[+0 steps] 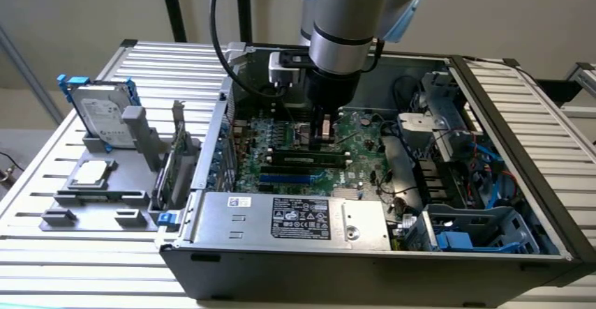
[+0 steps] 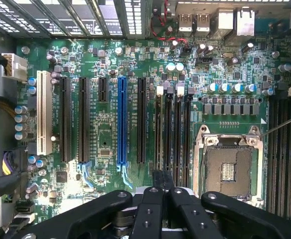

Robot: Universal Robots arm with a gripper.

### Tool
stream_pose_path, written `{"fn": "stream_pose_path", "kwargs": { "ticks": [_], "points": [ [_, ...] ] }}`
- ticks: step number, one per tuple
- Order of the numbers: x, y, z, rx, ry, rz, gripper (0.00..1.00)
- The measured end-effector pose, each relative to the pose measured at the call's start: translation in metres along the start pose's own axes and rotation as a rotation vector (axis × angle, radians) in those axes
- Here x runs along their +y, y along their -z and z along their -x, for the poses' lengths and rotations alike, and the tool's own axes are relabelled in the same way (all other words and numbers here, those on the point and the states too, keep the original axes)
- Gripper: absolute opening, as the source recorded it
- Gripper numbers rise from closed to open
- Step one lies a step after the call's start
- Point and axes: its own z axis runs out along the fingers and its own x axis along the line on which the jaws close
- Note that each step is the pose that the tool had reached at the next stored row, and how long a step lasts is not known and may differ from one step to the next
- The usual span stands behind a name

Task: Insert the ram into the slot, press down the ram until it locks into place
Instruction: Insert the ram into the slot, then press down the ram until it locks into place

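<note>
The big grey metal computer box (image 1: 373,274) lies open, with a bumpy green motherboard (image 2: 105,144) inside. The black metal claw (image 1: 323,144), fingers squeezed together, hangs just over the thin green ram stick (image 1: 303,159). The ram stick sits in a long black plastic slot (image 1: 272,162).

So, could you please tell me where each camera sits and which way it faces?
Exterior view: off the arm, raised beside the open computer case, looking down into it at an angle; the arm and the gripper show.
Wrist view: on the wrist, looking straight down onto the motherboard; the gripper shows in the foreground.
Shared: both views take in the motherboard, its blue slot and the gripper.
</note>
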Motion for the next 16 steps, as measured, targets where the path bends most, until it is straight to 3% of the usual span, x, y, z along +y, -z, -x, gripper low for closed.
{"fn": "stream_pose_path", "kwargs": {
  "ticks": [10,16],
  "points": [
    [0.0004,-0.0003,0.0001,0.0003,0.0,0.0001,0.1],
    [0.0012,-0.0053,0.0033,0.0,0.0,-0.0019,0.1]
  ]
}}
